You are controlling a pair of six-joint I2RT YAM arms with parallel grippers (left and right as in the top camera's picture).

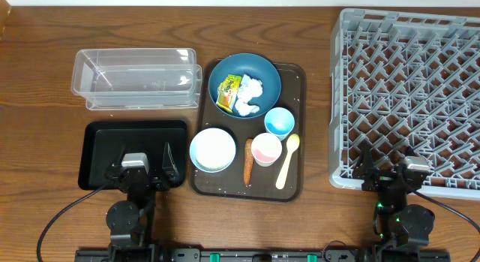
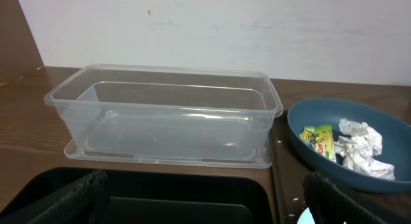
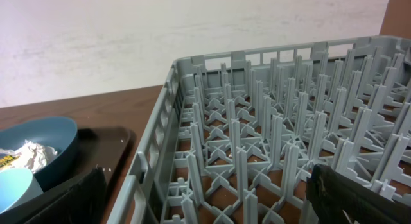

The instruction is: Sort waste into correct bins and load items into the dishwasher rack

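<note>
The dark blue bowl on the brown serving tray holds the yellow-green wrapper and white tissue. The bowl, wrapper and tissue also show in the left wrist view. The white bowl, orange stick, pink cup, light blue cup and yellow spoon lie on that tray. The clear tub and black tray sit to the left. The grey rack stands on the right. My left gripper is open over the black tray's front. My right gripper is open over the rack's front edge.
The rack's upright pegs fill the right wrist view just ahead of the fingers. The clear tub stands behind the black tray in the left wrist view. A wall runs along the table's far side.
</note>
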